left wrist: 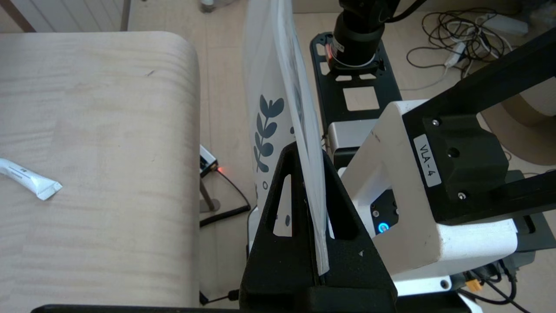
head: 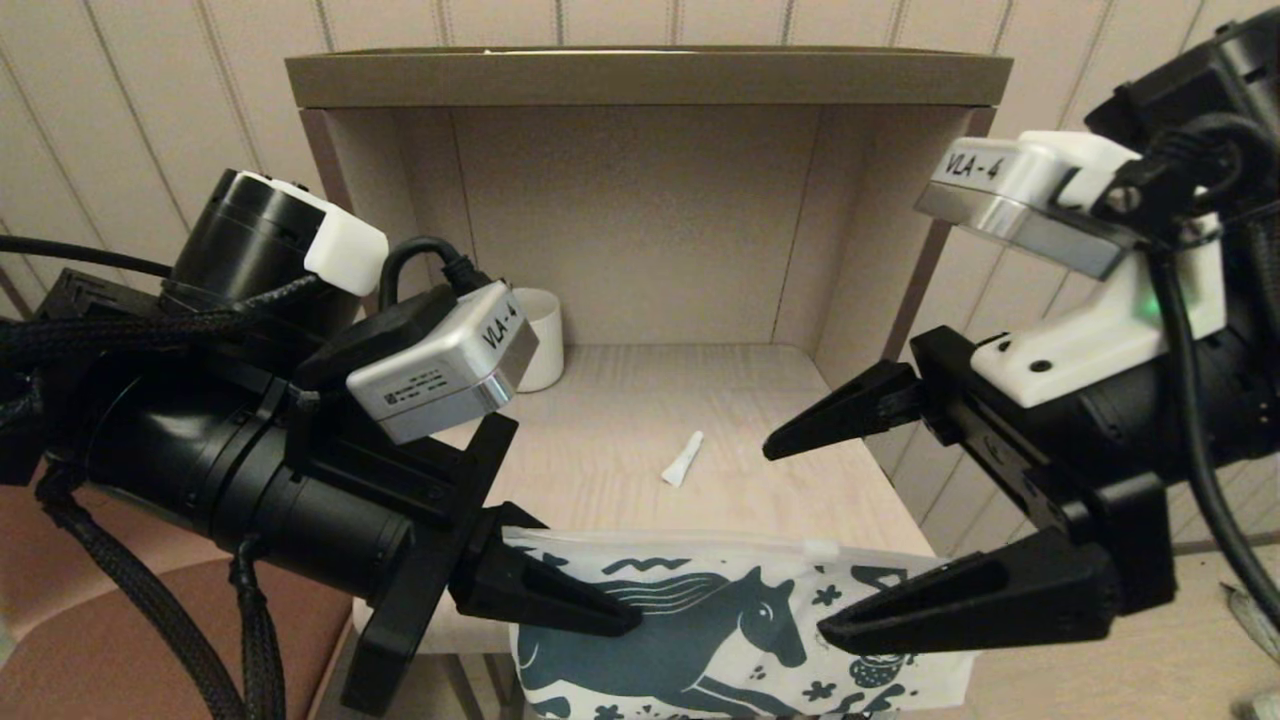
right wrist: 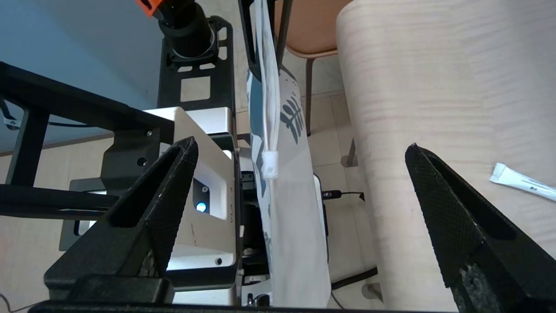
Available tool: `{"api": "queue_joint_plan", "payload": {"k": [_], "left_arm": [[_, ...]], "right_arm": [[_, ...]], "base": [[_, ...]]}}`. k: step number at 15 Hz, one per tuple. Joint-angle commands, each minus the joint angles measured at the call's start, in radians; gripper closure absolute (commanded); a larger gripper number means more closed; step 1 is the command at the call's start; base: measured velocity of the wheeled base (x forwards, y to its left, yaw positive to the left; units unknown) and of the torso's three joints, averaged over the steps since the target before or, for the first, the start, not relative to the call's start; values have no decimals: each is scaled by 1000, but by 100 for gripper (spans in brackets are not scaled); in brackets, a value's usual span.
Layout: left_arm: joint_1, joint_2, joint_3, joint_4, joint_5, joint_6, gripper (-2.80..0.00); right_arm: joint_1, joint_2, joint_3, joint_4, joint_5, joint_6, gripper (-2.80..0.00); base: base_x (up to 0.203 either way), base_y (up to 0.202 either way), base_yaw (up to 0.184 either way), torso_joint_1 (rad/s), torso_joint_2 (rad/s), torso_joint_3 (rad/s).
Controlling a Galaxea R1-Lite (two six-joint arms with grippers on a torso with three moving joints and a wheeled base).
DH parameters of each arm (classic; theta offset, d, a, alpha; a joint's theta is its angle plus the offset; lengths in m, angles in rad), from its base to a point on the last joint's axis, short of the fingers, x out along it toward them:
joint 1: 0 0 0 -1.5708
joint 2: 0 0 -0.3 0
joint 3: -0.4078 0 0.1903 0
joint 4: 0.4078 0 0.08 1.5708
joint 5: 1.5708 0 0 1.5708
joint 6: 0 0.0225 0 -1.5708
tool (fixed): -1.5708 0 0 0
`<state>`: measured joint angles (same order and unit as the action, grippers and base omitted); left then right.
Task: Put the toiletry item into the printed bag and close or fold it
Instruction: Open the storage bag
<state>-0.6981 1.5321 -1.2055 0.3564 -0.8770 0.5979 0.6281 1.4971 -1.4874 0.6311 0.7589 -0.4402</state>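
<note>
The printed bag (head: 720, 620), a white pouch with a dark teal horse, hangs upright off the table's front edge. My left gripper (head: 600, 610) is shut on its top left corner; in the left wrist view the bag (left wrist: 265, 87) runs edge-on out of the left gripper (left wrist: 306, 150). My right gripper (head: 795, 542) stands open around the bag's right end, without touching it. In the right wrist view the bag (right wrist: 291, 208) and its zip slider (right wrist: 270, 164) hang between the spread fingers of the right gripper (right wrist: 300, 145). The toiletry item, a small white tube (head: 683, 459) (left wrist: 28, 178) (right wrist: 521, 181), lies on the table.
The light wooden table (head: 620, 400) sits inside an open box with side walls and a top board (head: 650, 75). A white mug (head: 545, 335) stands at the back left, partly behind my left wrist. A brown chair seat (head: 60, 620) is at the lower left.
</note>
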Motion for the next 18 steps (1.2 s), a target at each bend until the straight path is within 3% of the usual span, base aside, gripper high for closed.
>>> {"api": "queue_joint_plan", "payload": {"k": [1, 18], "left_arm": [[0, 1, 0, 2, -5, 3, 0], [0, 7, 1, -13, -5, 7, 0]], "right_arm": [[3, -4, 7, 4, 4, -3, -280], [2, -5, 21, -10, -15, -6, -280]], "base": [[0, 0, 0, 0, 0, 0], [0, 0, 0, 0, 0, 0]]}}
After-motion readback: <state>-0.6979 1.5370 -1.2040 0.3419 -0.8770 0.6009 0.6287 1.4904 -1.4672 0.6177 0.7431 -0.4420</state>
